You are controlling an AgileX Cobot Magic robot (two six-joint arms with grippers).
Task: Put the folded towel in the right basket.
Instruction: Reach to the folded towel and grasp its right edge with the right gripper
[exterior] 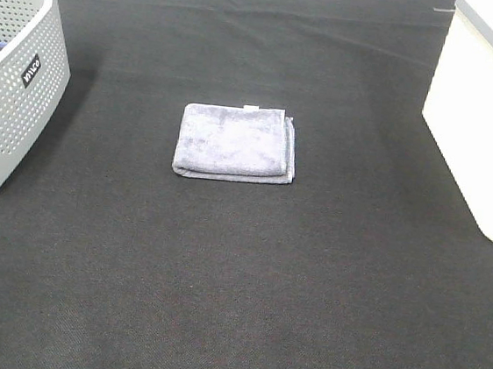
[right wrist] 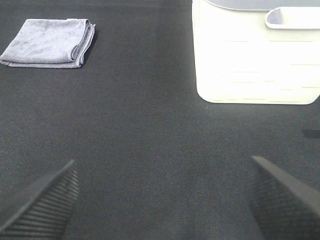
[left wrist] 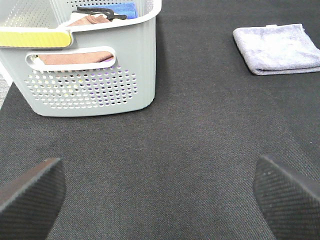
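Nearest of all, the left jaws stand wide open. Their two dark ribbed fingertips are set well apart, with only bare desk between them and nothing gripped. The right jaws are open just as wide, and their fingertips also frame nothing but the black, finely woven desk surface. Neither pair shows in the high view.

Farther in, near the middle of the desk, lies the folded towel. It is lavender-grey, flat and roughly square, and its stacked layers show along its right edge. A small white tag peeks out at its far edge. The towel rests on the desk alone, well apart from both baskets and between them.

To the left stands a grey basket with perforated walls, a handle slot and a small black label whose lettering is too small to read. The left wrist view shows a brownish cloth inside it, something blue behind that, and a yellow strip along the rim.

To the right, reaching toward the far corner, stands the right basket. It is white with smooth walls, and its inside is not visible from here.
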